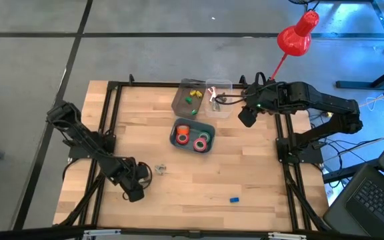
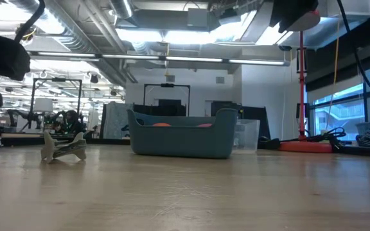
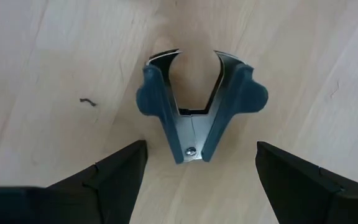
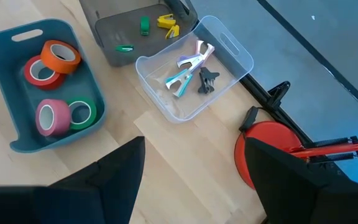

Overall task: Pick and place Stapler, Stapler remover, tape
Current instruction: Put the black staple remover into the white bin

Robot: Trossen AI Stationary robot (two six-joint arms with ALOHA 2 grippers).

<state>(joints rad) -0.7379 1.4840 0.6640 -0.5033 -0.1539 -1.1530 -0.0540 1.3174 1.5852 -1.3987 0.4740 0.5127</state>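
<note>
Wooden table (image 1: 199, 180) fills the middle of the high view, where our left gripper (image 1: 137, 179) sits low beside the remover (image 1: 160, 169), well short of the clear bin (image 1: 217, 100) to the left of our right gripper (image 1: 247, 117). Through the left wrist we see spread fingers (image 3: 114, 180) flanking the remover's hinge, so we should push forward and centre before closing. Through the right wrist the fingers (image 4: 114, 180) also stand spread, empty, above the table beside the clear bin.

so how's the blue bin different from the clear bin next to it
The blue bin is opaque, while the clear bin is see-through. The blue bin holds tape rolls, red, orange, pink and green; the clear bin holds small staple removers. In the high view the blue bin sits nearer the table's middle, and the clear bin lies toward the far edge, by the right gripper. Both are open-topped, rest on the wooden table and have handle slots.
</note>
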